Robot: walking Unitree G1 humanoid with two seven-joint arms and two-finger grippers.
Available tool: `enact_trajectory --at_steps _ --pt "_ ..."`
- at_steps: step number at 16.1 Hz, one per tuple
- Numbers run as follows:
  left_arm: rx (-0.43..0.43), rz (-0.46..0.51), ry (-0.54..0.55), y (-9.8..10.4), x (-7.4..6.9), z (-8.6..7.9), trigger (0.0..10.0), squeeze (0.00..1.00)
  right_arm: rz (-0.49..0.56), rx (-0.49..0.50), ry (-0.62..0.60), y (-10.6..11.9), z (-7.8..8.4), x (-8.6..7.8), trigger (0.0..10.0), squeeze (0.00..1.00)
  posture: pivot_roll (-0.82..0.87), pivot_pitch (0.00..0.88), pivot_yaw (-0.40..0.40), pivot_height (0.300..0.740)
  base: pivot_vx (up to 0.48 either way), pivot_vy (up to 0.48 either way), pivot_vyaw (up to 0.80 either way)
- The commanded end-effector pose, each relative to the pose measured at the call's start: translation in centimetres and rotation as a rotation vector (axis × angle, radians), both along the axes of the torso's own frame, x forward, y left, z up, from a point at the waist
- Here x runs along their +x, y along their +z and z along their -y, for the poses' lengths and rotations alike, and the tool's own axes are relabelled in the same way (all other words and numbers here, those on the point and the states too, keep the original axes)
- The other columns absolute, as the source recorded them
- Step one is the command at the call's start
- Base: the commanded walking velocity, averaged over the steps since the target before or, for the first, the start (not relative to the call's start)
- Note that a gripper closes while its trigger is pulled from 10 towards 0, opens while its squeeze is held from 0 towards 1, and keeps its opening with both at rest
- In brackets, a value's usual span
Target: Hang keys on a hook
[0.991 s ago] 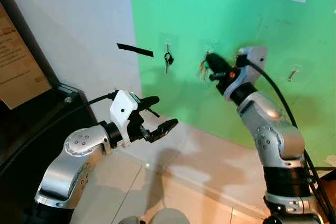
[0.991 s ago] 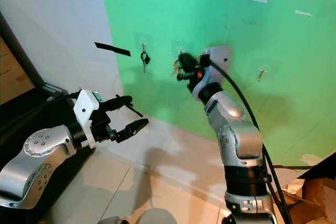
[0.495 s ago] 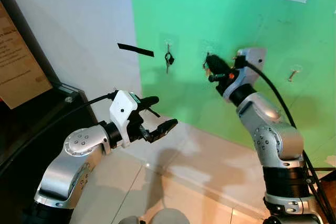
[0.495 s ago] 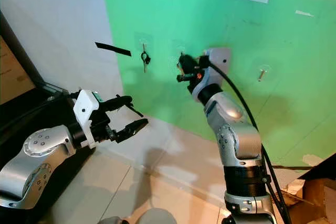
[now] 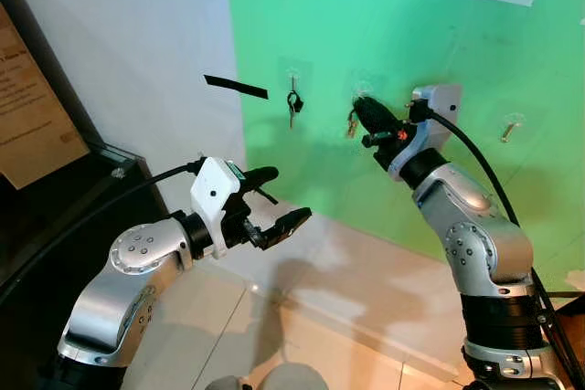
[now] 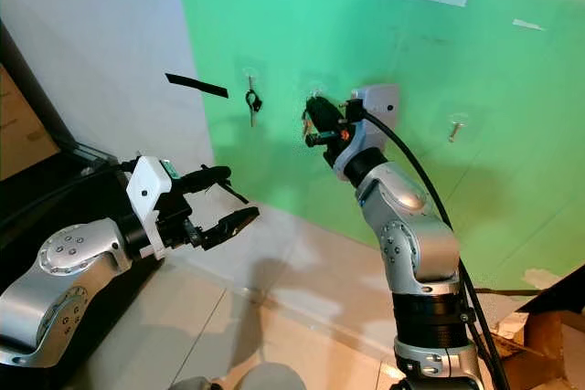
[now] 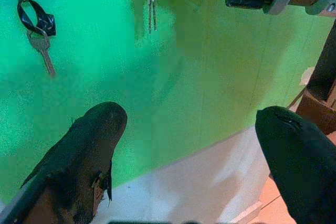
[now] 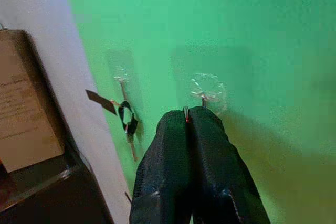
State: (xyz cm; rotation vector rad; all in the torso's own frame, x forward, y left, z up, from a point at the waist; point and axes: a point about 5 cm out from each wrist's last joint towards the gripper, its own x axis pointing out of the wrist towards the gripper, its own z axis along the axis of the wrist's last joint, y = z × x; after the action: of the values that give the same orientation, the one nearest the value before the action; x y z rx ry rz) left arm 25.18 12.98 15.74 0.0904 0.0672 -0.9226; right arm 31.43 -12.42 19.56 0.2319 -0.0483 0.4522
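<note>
The right gripper (image 5: pixel 366 116), two long black fingers pressed together, pinches the ring of a small bunch of brass-coloured metal keys (image 5: pixel 351 123) and holds it up against the green wall panel (image 5: pixel 439 43), right at the clear adhesive hook in the middle of the row (image 8: pixel 206 91); the keys dangle just below the fingertips, and in the right wrist view the ring's tip shows between the closed fingers (image 8: pixel 173 145) just under that hook, though whether it is over the hook cannot be told. To the robot's left of it, a second clear hook (image 5: pixel 292 75) carries a silver key on a black loop (image 5: pixel 292 105). To the right, well apart, a third clear hook (image 5: pixel 512 123) is empty. The left gripper (image 5: pixel 279 198) hangs lower, away from the wall, its black fingers spread wide and holding nothing. A black strip of tape (image 5: pixel 236 87) lies on the white wall (image 5: pixel 137 43) beside the panel, above a pale tiled floor (image 5: pixel 347 317).
</note>
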Motion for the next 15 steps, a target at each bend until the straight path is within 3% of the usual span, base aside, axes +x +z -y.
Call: enact_trajectory --at_steps 1,4,9,15 --pt "0.004 0.001 -0.012 0.15 -0.09 0.31 10.0 0.0 -0.002 -0.005 -0.023 0.13 0.16 0.28 10.0 0.0 -0.02 0.0 -0.001 0.74 0.0 0.0 0.0" --pt "0.003 0.001 -0.019 0.19 -0.04 0.42 10.0 0.0 -0.014 -0.007 -0.026 -0.14 -0.18 0.38 10.0 0.0 -0.02 0.0 -0.001 0.74 0.0 0.0 0.0" --pt "0.004 0.0 -0.016 0.23 0.0 0.33 10.0 0.0 -0.024 0.037 -0.132 0.04 0.68 1.26 10.0 0.0 -0.02 0.0 0.0 0.74 0.0 0.0 0.0" --pt "0.004 0.001 -0.017 0.3 0.17 0.32 10.0 0.0 -0.011 0.05 -0.087 0.26 0.75 0.85 10.0 0.0 -0.03 0.0 0.004 0.74 0.0 0.0 0.0"
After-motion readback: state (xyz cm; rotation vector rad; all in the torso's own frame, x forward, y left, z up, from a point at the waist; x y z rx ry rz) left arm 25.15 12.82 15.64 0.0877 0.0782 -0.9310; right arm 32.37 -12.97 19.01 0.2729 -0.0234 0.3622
